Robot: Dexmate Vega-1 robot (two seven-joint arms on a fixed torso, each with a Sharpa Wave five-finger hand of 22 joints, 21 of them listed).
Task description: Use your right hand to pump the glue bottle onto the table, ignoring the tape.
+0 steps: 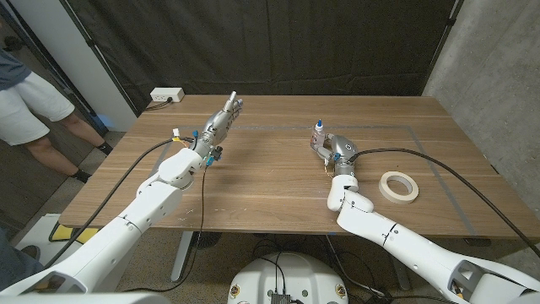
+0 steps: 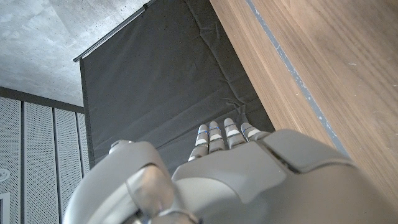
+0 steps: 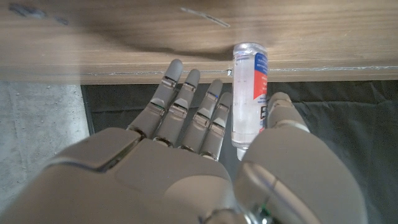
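Observation:
A small clear glue bottle (image 1: 318,133) with a white cap and a red and blue label stands upright on the wooden table (image 1: 270,181), right of the middle. My right hand (image 1: 335,149) is just behind it on the near side. In the right wrist view the glue bottle (image 3: 250,93) stands in the gap between the straight fingers (image 3: 189,109) and the thumb (image 3: 281,111), and I see no grip on it. My left hand (image 1: 221,122) hovers over the table's far left with its fingers straight and nothing in it; the left wrist view shows its fingers (image 2: 222,135) against the curtain.
A roll of beige tape (image 1: 398,187) lies flat near the right forearm. A white power strip (image 1: 166,95) sits at the far left corner. A person (image 1: 34,105) stands beyond the table's left side. A black curtain (image 1: 278,46) hangs behind.

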